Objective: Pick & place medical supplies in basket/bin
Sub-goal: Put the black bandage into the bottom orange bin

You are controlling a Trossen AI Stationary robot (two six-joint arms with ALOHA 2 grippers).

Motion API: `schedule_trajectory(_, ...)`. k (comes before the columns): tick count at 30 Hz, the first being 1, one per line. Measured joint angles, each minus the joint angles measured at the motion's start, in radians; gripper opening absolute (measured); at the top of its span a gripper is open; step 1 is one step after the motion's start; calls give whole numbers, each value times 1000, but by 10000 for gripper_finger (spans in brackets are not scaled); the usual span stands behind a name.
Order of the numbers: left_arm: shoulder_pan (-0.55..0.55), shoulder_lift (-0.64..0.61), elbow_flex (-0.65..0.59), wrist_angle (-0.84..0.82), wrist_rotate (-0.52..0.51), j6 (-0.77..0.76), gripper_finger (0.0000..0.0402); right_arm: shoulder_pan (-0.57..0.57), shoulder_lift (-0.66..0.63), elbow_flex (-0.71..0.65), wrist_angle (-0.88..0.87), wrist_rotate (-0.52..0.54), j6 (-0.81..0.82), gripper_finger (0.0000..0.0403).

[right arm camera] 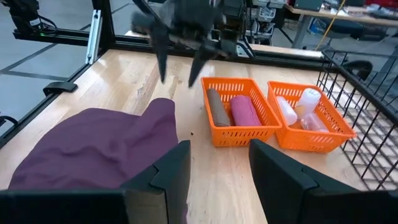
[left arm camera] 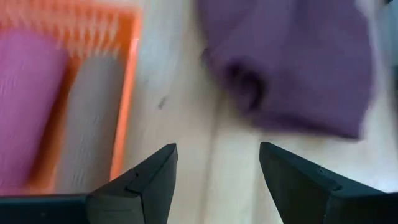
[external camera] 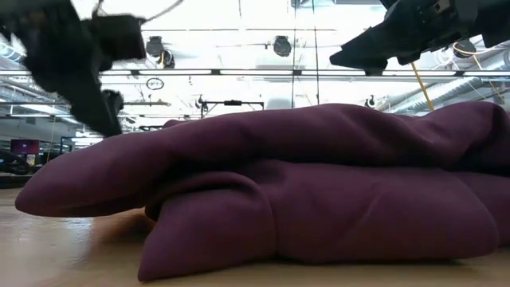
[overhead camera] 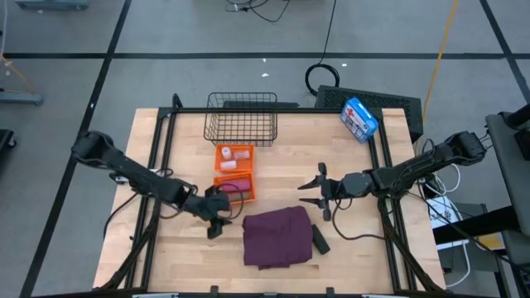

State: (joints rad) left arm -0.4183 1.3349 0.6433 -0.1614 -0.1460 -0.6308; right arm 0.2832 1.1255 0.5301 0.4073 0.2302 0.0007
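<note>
The purple-maroon cloth (overhead camera: pixel 277 237) lies folded on the table near the front edge, with a black roll (overhead camera: pixel 320 239) on the table by its right side. One orange bin (right arm camera: pixel 244 135) holds a brown roll (right arm camera: pixel 217 107) and a pink roll (right arm camera: pixel 245 112) and a second orange bin holds white vials (right arm camera: pixel 297 107). Behind them stands the wire basket (overhead camera: pixel 241 118). My left gripper (left arm camera: pixel 217 152) hangs open over bare table between the bins and the cloth's left edge. My right gripper (right arm camera: pixel 219 149) is open above the table to the right of the bins, pointing at them.
A blue-and-white box with a red cross (overhead camera: pixel 359 118) lies at the far right of the table. Black frame rails (overhead camera: pixel 162 149) run along the table's left and right sides. In the low view the cloth (external camera: pixel 303 183) fills most of the picture.
</note>
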Motion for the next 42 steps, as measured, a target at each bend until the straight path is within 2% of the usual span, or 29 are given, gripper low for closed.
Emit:
schedule_trajectory(3,9,64,-4,-17,-4,-34,237,7,-10,0,-3,1,-38,148)
schedule_trajectory(9,51,120,-4,-44,-22,-8,237,79,-30,0,12,12,-125,140)
schedule_trajectory(14,84,119,-2,-18,-28,-1,237,172,-51,0,-34,138,-91,141)
schedule_trajectory(22,68,51,-3,125,-12,137,237,361,-136,0,-164,168,121,139)
schedule_trajectory(27,67,-1,-3,135,-15,183,237,465,-122,0,-183,264,282,139)
schedule_trajectory(29,71,-11,-3,133,-15,188,237,494,-106,25,-254,275,372,139)
schedule_trajectory(35,84,-23,-3,135,-43,203,237,538,37,210,-681,256,675,139)
schedule_trajectory(38,97,-23,-3,140,-48,207,237,537,139,244,-726,194,769,139)
schedule_trajectory(42,114,-23,-3,151,-48,206,237,540,254,245,-657,158,869,156)
